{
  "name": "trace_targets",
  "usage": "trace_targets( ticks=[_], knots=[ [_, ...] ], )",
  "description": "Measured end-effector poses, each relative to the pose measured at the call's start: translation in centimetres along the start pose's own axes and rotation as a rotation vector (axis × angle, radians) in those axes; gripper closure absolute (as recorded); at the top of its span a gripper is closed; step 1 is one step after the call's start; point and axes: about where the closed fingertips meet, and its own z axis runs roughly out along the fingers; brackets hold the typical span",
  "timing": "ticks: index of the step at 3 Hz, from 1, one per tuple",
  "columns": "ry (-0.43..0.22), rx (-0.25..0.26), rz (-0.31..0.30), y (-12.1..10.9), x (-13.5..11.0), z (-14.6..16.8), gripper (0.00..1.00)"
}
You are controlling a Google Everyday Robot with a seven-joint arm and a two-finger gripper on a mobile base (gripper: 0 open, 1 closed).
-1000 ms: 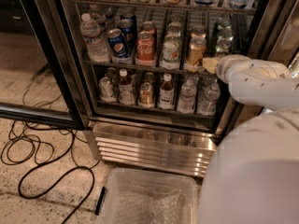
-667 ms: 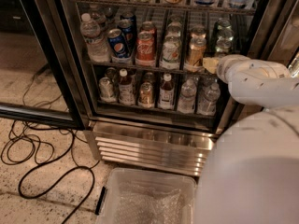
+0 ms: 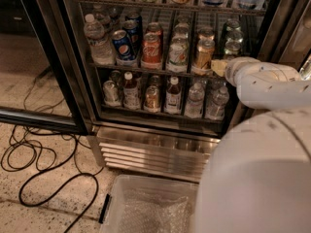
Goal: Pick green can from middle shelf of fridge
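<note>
Stainless steel ribs form the base [image 3: 155, 152] of the fridge [image 3: 65, 67], seen with its glass door open at the left of the frame. Little is found changed from a second ago: the near part of the white arm [image 3: 272, 84] is shifted to the left, and every container is ranked as before. The gripper [image 3: 219, 67] is seen at the right end of the middle shelf [image 3: 160, 72], just to the right of the gold-tan can [image 3: 204, 55]; whether it is clenched or released cannot be told. The green can [image 3: 232, 47] is stood upright at the far right of that shelf, just above the arm's end.

Six things are counted in the shelf's front row: one water bottle [image 3: 97, 42], one Pepsi can [image 3: 122, 45], one red can [image 3: 151, 50], one whitish can [image 3: 177, 55], the gold-tan can and the green can. Four bottles are counted along the lower shelf [image 3: 146, 111]. One black cable [image 3: 43, 174] is looped at the lower left, and one clear bin [image 3: 150, 208] is set at the bottom.
</note>
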Motion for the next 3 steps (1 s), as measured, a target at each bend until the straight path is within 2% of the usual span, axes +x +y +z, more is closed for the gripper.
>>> trace_targets(
  ticks=[3],
  knots=[
    [-0.019, 0.015, 0.004, -0.11, -0.73, 0.19, 0.29]
  ],
)
